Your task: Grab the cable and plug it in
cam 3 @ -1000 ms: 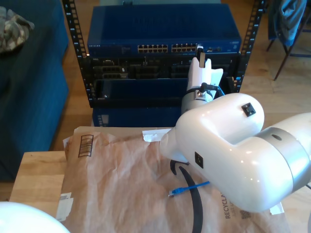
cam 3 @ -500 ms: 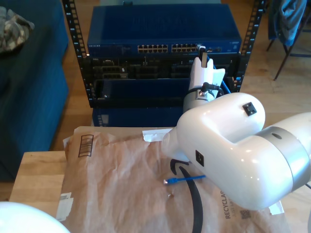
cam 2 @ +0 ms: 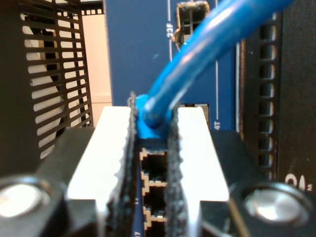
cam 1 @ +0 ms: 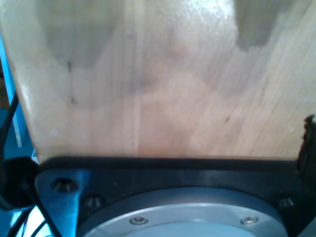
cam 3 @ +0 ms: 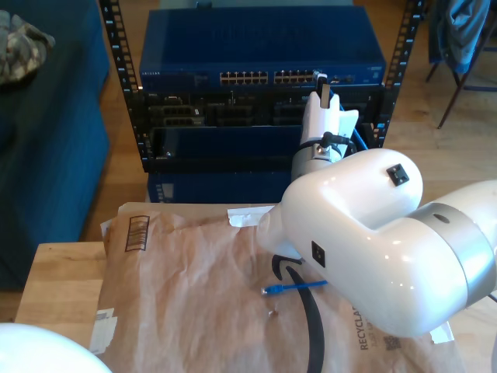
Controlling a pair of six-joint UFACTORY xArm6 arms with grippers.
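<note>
- My second gripper (cam 2: 150, 148) is clamping the cable (cam 2: 197, 59) between its black ridged pads (cam 2: 174, 163); the white finger bodies are sitting close on either side of the pinched blue end.
- In the second wrist view the cable is arcing up and away from the jaws, blurred and thick in the foreground; the clear plug itself is hidden between the pads.
- Straight past the jaws, open RJ45 ports (cam 2: 154, 170) of the network switch (cam 2: 138, 54) are showing in the gap; whether the plug is touching a port, can't tell.
- In the exterior view my second gripper (cam 3: 323, 92) is pointing at the blue network switch (cam 3: 260, 47) in the rack (cam 3: 128, 101), its tip sitting at the end of the port row (cam 3: 268, 78) toward the exterior view's right.
- The cable's free end (cam 3: 293, 287) is lying on the brown paper mailer (cam 3: 186, 303), a thin blue line with its plug near the black printed curve, partly hidden by the big white arm housing (cam 3: 365, 233).
- The mailer is covering most of the wooden table (cam 3: 58, 280).
- First wrist view is looking at pale wood grain (cam 1: 148, 74) close up above a black mount plate (cam 1: 173, 173); my first gripper's fingers aren't visible, so open or closed can't be told.
- A white rounded arm part (cam 3: 39, 350) is poking in at the exterior view's bottom left corner.
</note>
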